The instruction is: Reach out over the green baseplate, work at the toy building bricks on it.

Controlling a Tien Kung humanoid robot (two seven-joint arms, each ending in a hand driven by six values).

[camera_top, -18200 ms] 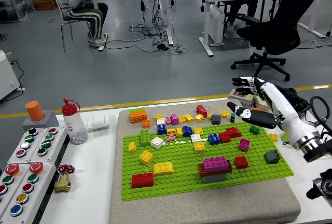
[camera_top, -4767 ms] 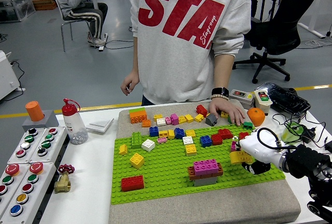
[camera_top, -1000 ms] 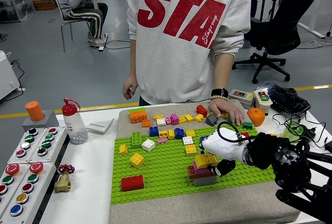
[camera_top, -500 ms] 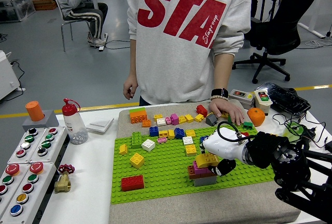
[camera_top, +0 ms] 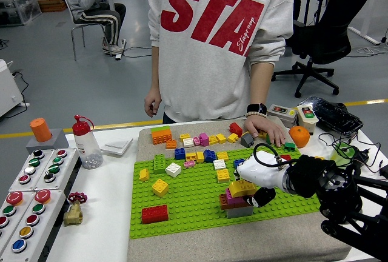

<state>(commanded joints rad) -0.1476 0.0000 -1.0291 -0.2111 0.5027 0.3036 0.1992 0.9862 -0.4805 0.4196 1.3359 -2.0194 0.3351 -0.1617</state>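
Progress partway, by the look of it: yellow brick (camera_top: 241, 187) held at the top of the small stack (camera_top: 236, 203) of magenta, brown and grey bricks near the front of the green baseplate (camera_top: 200, 213), apparently touching it, though whether pressed home cannot be told. Plenty left, judging by the loose bricks scattered along the far edge of the plate and the red brick (camera_top: 156, 213) sitting alone at the front left. Right hand (camera_top: 257, 180) reaching in low from the right, white palm tipped down over the stack, fingers curled around the yellow brick, forearm lying across the plate's right side. Left hand out of sight. Person's hand (camera_top: 267, 131) resting on the far right edge of the mat among the loose bricks, well clear of the stack.
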